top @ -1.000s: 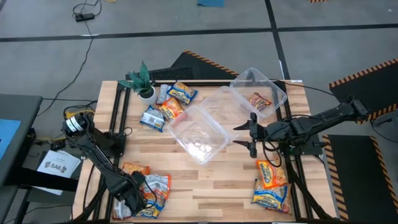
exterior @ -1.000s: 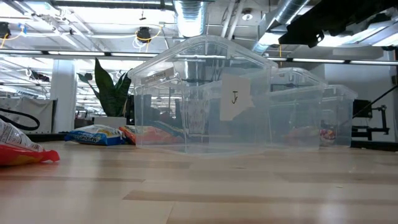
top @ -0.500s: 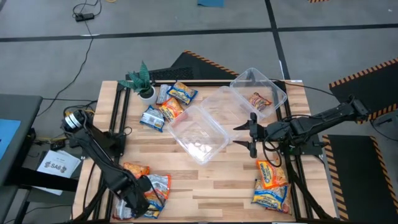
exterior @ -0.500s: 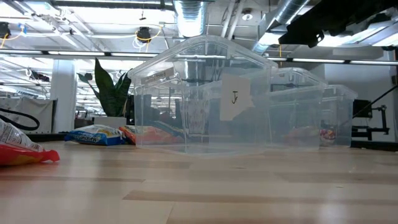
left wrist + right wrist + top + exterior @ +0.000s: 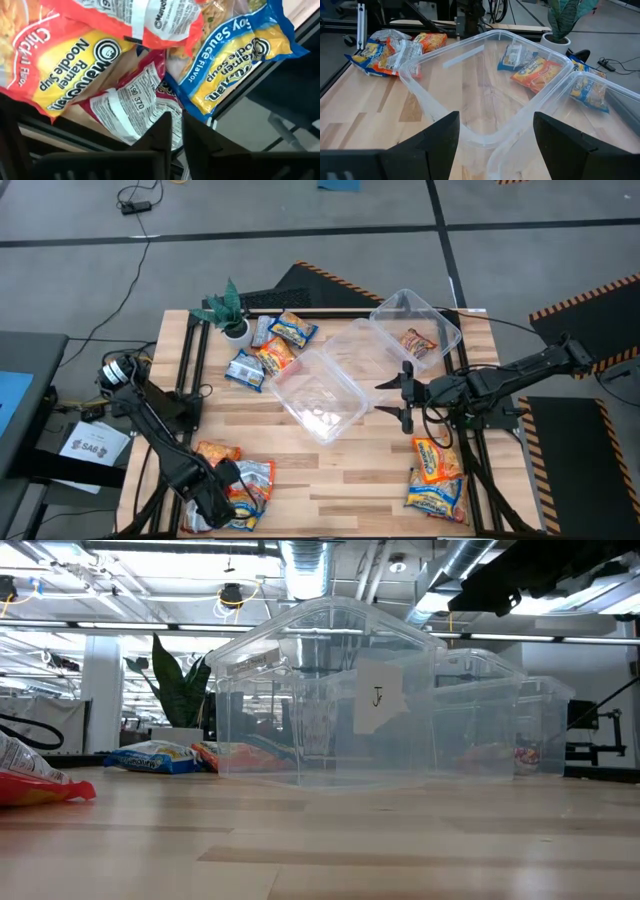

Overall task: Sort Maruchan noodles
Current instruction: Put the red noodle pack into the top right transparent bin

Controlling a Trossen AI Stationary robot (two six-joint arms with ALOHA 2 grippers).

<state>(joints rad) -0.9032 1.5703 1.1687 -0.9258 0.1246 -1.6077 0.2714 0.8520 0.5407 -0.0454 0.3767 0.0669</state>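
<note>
Maruchan packets lie flat in three groups: a near-left pile (image 5: 245, 478), a far-left group (image 5: 268, 346) beside the potted plant, and a near-right group (image 5: 436, 474). One more lies inside the far clear tub (image 5: 418, 342). My left gripper (image 5: 216, 500) is low over the near-left pile, nearly shut above a dark red-brown packet (image 5: 131, 98) that lies between an orange packet (image 5: 65, 65) and a blue-and-yellow one (image 5: 235, 70). My right gripper (image 5: 404, 394) hangs open beside the middle clear tub (image 5: 490, 85), touching nothing. My left gripper (image 5: 176, 129) holds nothing; the dark red-brown packet lies below its two fingers. The packet stays in the pile, partly under the orange packet. The fingers themselves hide part of the packet.
Three clear tubs stand in a row from mid-table to the far right; the low view shows a label on the nearest tub (image 5: 378, 696). A small potted plant (image 5: 228, 310) is at the far-left corner. Bare wood lies along the near centre (image 5: 340, 480).
My left arm has shifted a little toward the table's near-left corner, its gripper staying low over the pile. My right arm has kept still.
</note>
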